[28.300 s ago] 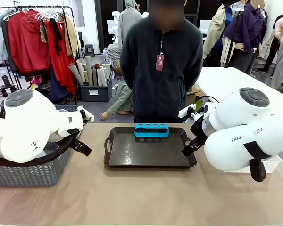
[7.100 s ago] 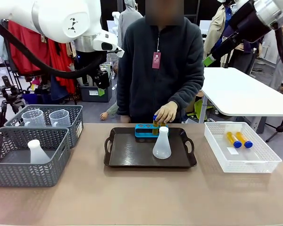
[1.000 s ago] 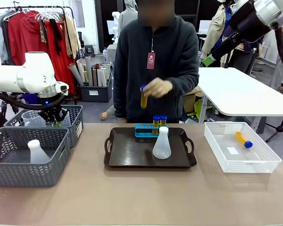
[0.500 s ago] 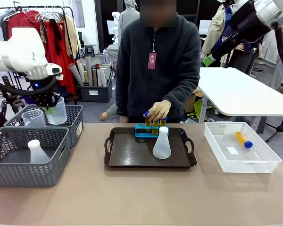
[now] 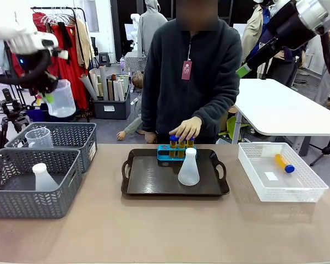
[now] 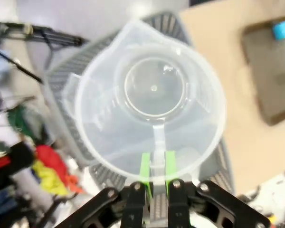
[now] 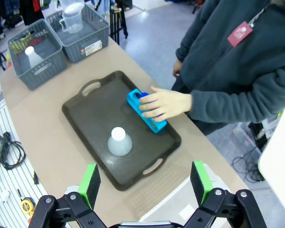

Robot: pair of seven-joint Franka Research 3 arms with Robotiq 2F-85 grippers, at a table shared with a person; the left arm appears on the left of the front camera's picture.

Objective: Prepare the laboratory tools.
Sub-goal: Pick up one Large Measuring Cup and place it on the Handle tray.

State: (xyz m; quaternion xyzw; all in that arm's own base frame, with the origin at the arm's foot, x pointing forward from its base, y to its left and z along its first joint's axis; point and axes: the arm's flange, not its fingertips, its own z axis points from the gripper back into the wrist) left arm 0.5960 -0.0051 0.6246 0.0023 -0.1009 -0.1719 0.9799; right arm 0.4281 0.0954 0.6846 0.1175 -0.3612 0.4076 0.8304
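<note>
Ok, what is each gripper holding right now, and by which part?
The left gripper is shut on the measuring beaker, pinching its handle between the pads. The right gripper is open, holding nothing.

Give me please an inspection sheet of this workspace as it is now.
Surface: tan table, dark tray in the middle.
Job's things: three tubes in blue rack under person's hand; one tube in white bin; conical flask upright on tray; measuring beaker held aloft.
Clutter: spare flask and spare beaker in grey baskets.
Grippers: left gripper shut on measuring beaker's handle; right gripper open, high above table.
Cables: black coil beside table.
Surroundings: clothes rack, white table.
</note>
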